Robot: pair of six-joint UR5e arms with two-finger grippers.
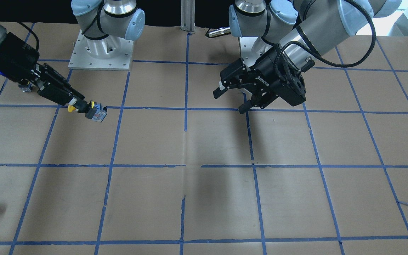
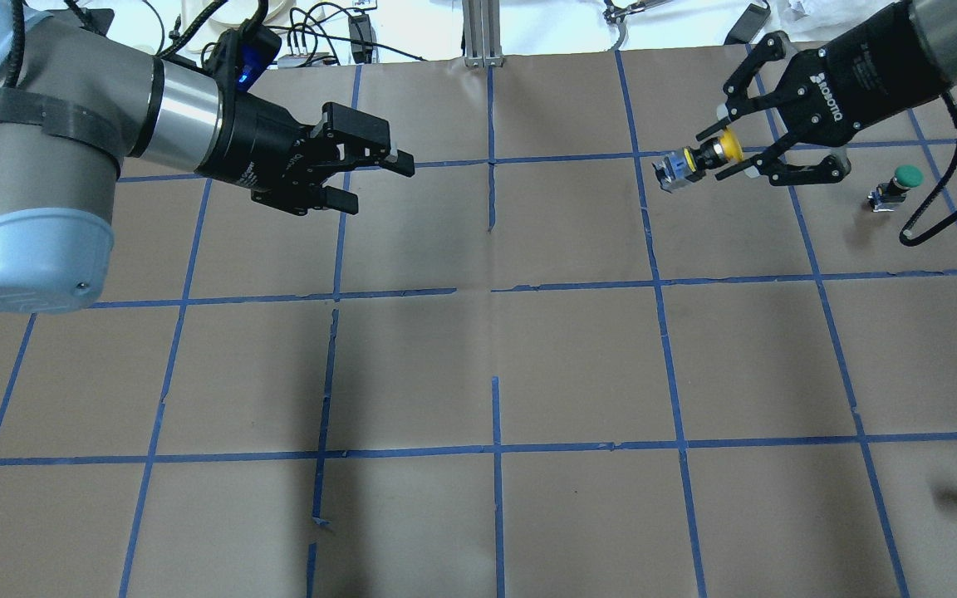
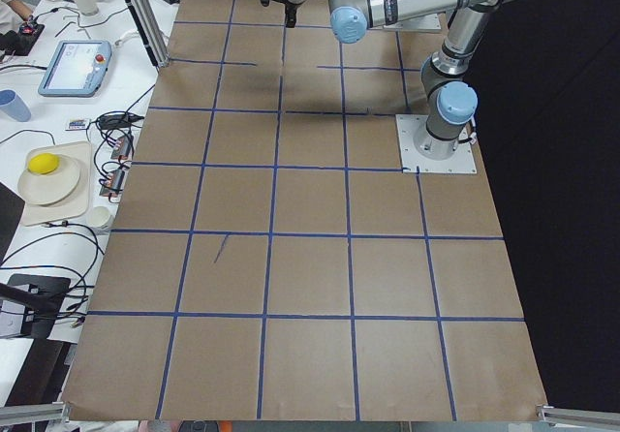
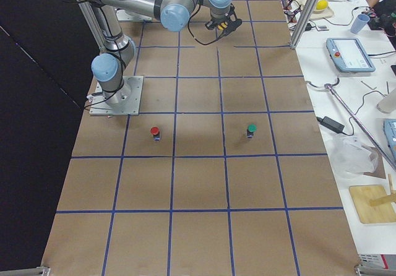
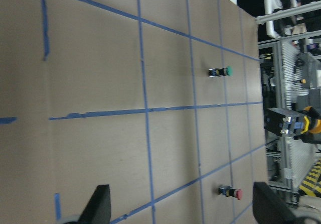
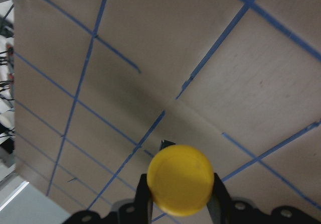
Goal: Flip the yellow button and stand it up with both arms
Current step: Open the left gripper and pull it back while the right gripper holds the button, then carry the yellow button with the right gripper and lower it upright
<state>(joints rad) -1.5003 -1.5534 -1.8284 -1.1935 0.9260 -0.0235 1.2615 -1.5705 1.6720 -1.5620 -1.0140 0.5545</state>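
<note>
**A:** Now, where is the yellow button (image 2: pixel 694 159)?

**B:** In the overhead view it is at about 2 o'clock on the worktop (image 2: pixel 578 365), and it appears to be lifted clear of it. The right hand (image 2: pixel 726 154) is closed on it just behind the cap and grips nothing else.

**A:** Orientation?

**B:** The long axis is steeply tilted, base end lower. The base points to 9 o'clock, toward the left hand (image 2: pixel 379 178). The cap faces 3 o'clock, into the right palm.

**A:** State of the left hand?

**B:** It is spread wide and empty, at about 11 o'clock, well apart from the button.

**A:** How should the transfer be done?

**B:** As a judgement only:
1. Bring the left hand in along the axis.
2. Close it across the flat sides of the base, not the corners.
3. Release the right hand only once that grip is firm.
4. Rotate until the base faces down, then set it squarely, because the footprint is small.

Keep clear of the green button (image 2: pixel 902 178), at about 3 o'clock from the right hand.
</note>
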